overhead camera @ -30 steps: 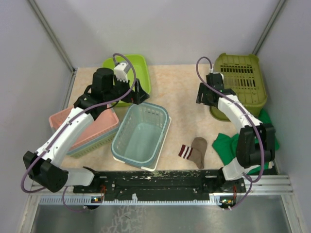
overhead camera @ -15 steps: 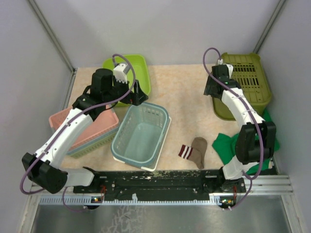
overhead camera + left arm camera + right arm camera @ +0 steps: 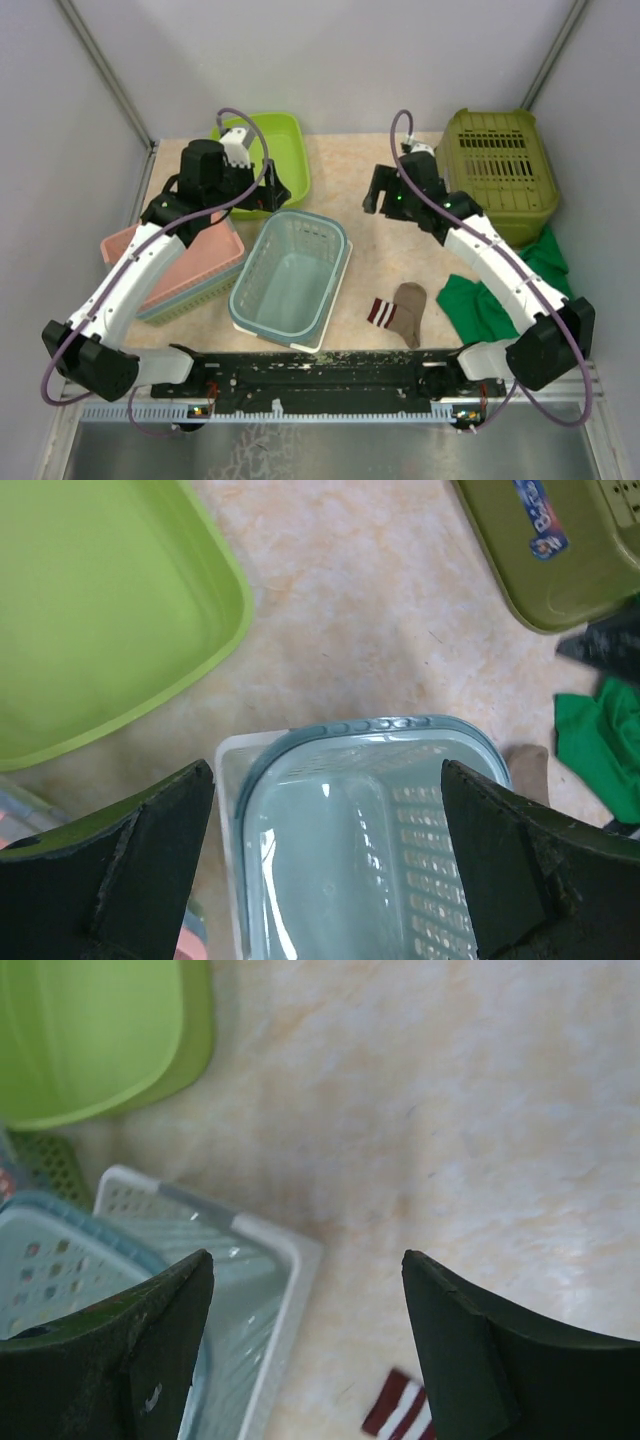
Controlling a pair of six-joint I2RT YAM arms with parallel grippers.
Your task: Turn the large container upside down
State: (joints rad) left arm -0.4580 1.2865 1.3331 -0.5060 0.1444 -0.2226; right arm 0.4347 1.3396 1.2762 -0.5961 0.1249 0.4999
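With the left gripper (image 3: 275, 192) hanging fully spread over the far rim of the blue basket (image 3: 305, 214), the right gripper (image 3: 378, 200) has swung back to mid-table, jaws apart and empty, leaving the large olive crate (image 3: 500, 165) bottom-up in the far right corner, so the flip looks done.

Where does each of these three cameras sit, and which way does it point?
Top external: fixed above and behind the bases, looking down at the table and overturned olive basket; left arm and right arm show.
Left wrist: on that arm, looking down between the fingers of the open left gripper at the teal basket and lime tub.
Right wrist: likewise, looking down between the fingers of the open right gripper at tabletop and a striped sock.
Both wrist views share the teal basket and lime tub.
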